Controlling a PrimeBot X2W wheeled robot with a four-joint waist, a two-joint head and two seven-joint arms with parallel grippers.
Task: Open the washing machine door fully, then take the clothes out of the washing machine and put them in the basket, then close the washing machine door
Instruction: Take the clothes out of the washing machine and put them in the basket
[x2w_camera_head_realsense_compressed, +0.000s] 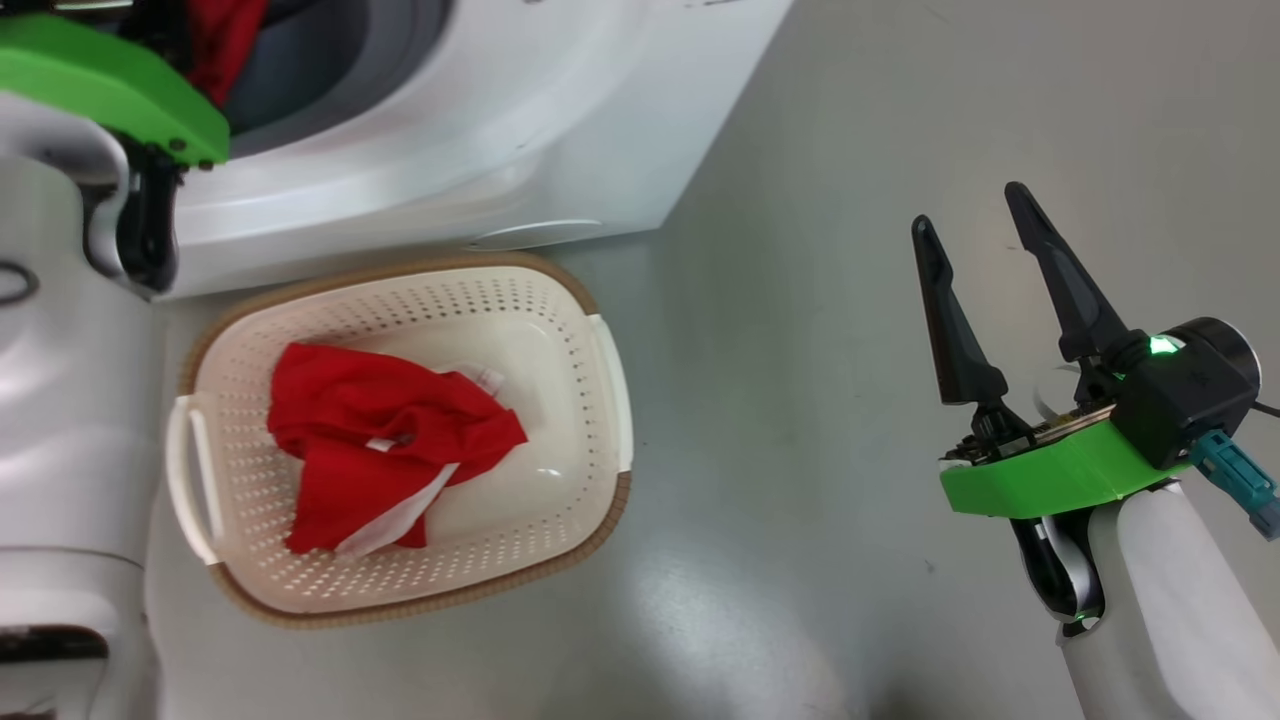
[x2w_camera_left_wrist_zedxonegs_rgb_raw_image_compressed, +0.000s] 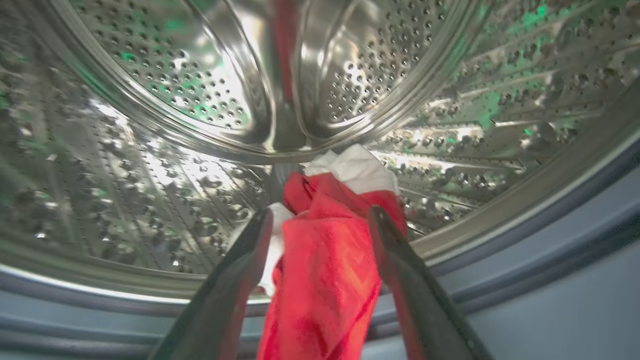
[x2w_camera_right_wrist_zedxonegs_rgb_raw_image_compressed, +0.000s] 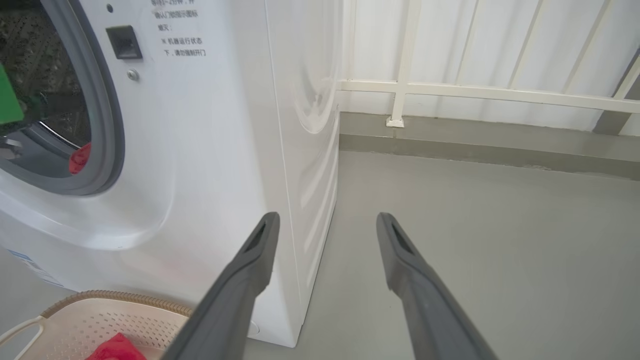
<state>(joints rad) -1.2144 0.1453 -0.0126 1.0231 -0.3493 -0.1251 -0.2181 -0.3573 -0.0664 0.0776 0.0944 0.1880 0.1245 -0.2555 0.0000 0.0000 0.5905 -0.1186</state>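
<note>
Your left claw (x2w_camera_left_wrist_zedxonegs_rgb_raw_image_compressed: 320, 214) is inside the steel drum (x2w_camera_left_wrist_zedxonegs_rgb_raw_image_compressed: 175, 65) of the washing machine (x2w_camera_head_realsense_compressed: 480, 130). Its fingers are spread wide on either side of a red-and-white garment (x2w_camera_left_wrist_zedxonegs_rgb_raw_image_compressed: 325, 280) bunched at the drum's front. I'd judge it is placed so that closing will pinch the cloth; nothing is gripped yet. The basket (x2w_camera_head_realsense_compressed: 420, 268) sits on the floor (x2w_camera_head_realsense_compressed: 820, 400) just in front of the washer, below the opening, so each lift-out needs only a short carry. One red garment (x2w_camera_head_realsense_compressed: 380, 430) already lies in it. Your right claw (x2w_camera_head_realsense_compressed: 968, 208) hangs spread and empty over the floor, well apart from the basket, likely parked out of the way.
</note>
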